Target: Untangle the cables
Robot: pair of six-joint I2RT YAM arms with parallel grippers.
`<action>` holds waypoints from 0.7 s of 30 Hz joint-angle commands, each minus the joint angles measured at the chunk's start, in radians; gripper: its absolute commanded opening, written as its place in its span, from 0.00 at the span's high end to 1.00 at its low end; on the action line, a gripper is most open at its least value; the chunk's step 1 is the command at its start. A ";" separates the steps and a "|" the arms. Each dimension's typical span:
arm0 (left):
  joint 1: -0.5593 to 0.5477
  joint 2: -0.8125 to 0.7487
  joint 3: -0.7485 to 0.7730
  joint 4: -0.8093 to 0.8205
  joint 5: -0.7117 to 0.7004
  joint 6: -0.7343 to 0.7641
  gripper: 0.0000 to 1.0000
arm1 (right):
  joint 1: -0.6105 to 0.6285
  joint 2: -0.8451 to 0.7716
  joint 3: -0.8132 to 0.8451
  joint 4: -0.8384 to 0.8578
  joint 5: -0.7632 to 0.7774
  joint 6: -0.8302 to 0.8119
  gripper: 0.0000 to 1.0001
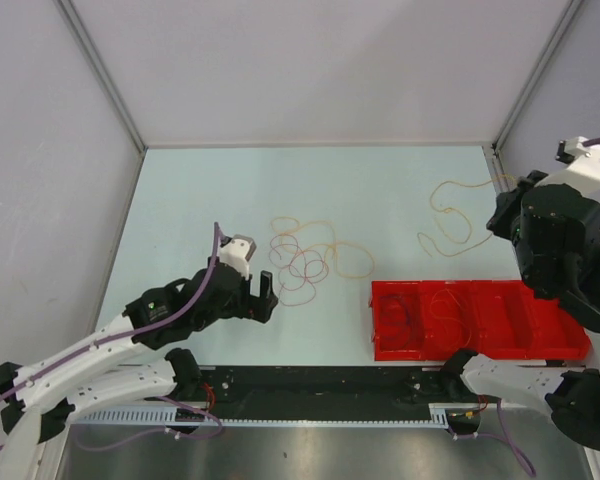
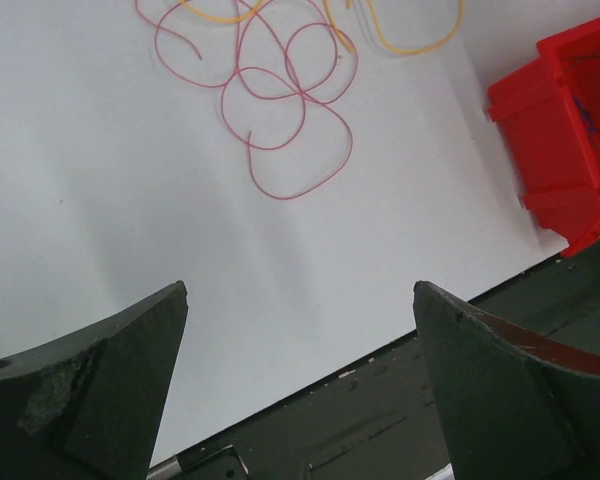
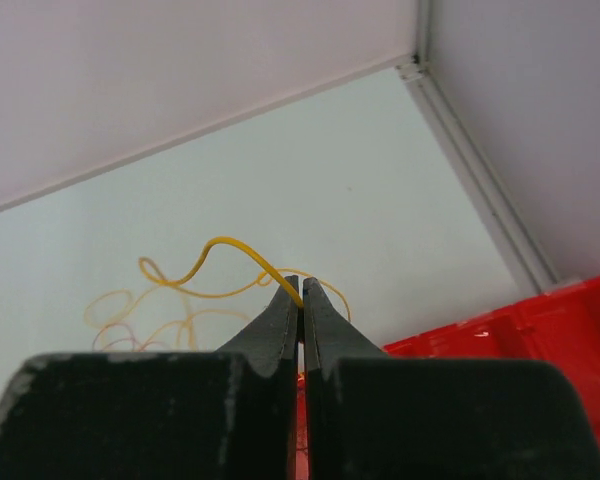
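Note:
A loose tangle of thin red and orange cables [image 1: 305, 262] lies mid-table. My left gripper [image 1: 267, 297] stands just left of it, wide open and holding nothing. In the left wrist view its gripper [image 2: 300, 290] frames bare table, with red cable loops [image 2: 280, 100] and a yellow strand [image 2: 410, 45] farther ahead. A separate yellow cable [image 1: 450, 215] curls at the far right. My right gripper [image 1: 500, 205] is shut on one end of it. In the right wrist view the gripper [image 3: 301, 285] pinches the yellow cable [image 3: 220, 242], which arches up and away to the left.
A red compartment bin [image 1: 375, 320] sits at the front right and holds thin wires; its corner shows in the left wrist view [image 2: 565, 130] and its rim in the right wrist view [image 3: 540, 320]. A black rail [image 1: 320, 385] runs along the near edge. White walls enclose the table.

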 commanded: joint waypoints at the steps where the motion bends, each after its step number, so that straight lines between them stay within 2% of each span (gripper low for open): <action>1: -0.004 -0.081 -0.055 -0.007 -0.051 -0.064 0.00 | -0.060 -0.006 0.040 -0.084 0.164 0.038 1.00; 5: -0.004 -0.110 -0.053 -0.008 -0.095 -0.064 0.00 | -0.167 0.004 0.028 -0.141 0.201 0.044 1.00; 10: -0.004 -0.101 -0.064 0.001 -0.084 -0.061 0.01 | -0.339 -0.002 0.013 -0.146 0.197 0.014 1.00; 16: -0.010 -0.093 -0.062 0.000 -0.081 -0.059 0.03 | -0.448 -0.030 -0.021 -0.144 0.206 -0.003 1.00; 21: -0.068 -0.116 -0.064 -0.014 -0.107 -0.076 0.03 | -0.518 -0.056 -0.082 -0.152 0.241 0.015 1.00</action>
